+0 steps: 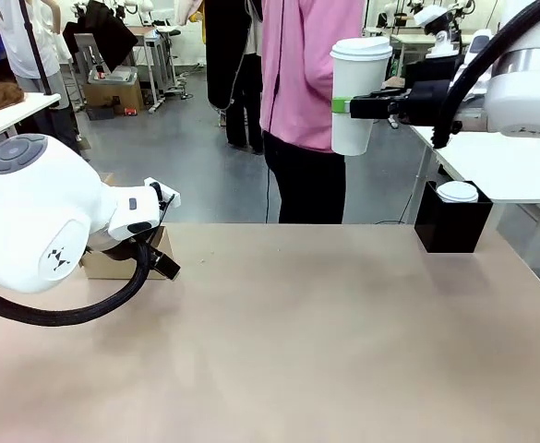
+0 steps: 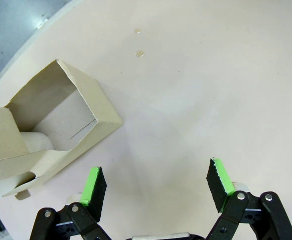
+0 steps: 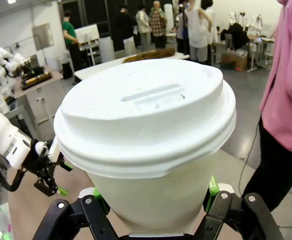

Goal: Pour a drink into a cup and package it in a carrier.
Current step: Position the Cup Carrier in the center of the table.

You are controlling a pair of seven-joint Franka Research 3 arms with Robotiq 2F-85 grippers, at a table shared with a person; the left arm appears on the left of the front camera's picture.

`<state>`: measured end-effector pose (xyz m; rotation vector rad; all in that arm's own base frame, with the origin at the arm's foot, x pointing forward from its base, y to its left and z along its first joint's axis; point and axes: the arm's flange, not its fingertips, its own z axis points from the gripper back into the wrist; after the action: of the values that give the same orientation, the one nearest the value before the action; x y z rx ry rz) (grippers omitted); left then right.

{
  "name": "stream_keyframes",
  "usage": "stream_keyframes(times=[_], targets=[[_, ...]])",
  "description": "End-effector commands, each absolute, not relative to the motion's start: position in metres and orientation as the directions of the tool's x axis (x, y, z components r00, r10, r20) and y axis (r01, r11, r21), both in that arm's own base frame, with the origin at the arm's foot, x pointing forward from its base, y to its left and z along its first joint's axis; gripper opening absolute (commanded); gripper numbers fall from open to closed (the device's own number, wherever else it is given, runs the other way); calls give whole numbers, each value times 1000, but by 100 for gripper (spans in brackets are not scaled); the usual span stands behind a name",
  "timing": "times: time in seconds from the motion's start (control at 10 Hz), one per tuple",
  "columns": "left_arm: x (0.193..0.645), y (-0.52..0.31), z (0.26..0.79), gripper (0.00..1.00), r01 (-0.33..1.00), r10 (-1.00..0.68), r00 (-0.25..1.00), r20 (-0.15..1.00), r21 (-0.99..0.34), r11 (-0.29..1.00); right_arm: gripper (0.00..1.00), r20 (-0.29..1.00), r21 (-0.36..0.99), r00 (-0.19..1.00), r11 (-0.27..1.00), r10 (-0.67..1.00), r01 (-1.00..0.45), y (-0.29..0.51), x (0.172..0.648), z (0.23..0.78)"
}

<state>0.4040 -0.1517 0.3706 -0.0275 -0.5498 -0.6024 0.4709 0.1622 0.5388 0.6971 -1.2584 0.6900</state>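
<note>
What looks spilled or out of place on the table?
Two small drops lie on the table, apart from the carrier. They look like a spill, though I cannot tell what liquid. The lidded cup is upright in the right claw, with no leak visible.

A beige matte tabletop [image 1: 325, 332] is seen, with a black rectangular box [image 1: 452, 231] set at its far right edge and a white round plastic lid [image 1: 457, 192] at the box's top. A person in a pink top and black trousers [image 1: 297, 83] is seen beyond the far edge. Two small clear droplets [image 2: 140, 52] are seen on the tabletop.
</note>
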Motion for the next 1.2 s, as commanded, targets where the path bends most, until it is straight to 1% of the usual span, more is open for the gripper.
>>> stream_keyframes(times=[0.0,0.2,0.4,0.5,0.6,0.8,1.0,1.1], targets=[[408,-146,390,100,538,-511,706,491,97,837,81,984,79,159,613,78,-786,165,472,543],[414,-145,441,100,477,-468,755,459,105,873,81,984,79,159,613,78,-786,165,472,543],[418,-144,496,100,450,-436,812,387,60,891,81,984,79,159,613,78,-786,165,472,543],[426,-138,527,100,409,-402,833,380,65,910,81,984,79,159,613,78,-786,165,472,543],[438,-135,557,100,401,-389,839,380,51,915,81,984,79,159,613,78,-786,165,472,543],[464,-122,579,100,325,-323,876,358,58,944,81,984,79,159,613,78,-786,165,472,543],[494,-107,573,100,251,-263,910,321,80,965,81,984,79,159,613,78,-786,165,472,543],[511,-101,561,100,213,-230,925,301,91,973,81,984,79,159,613,78,-786,165,472,543]])
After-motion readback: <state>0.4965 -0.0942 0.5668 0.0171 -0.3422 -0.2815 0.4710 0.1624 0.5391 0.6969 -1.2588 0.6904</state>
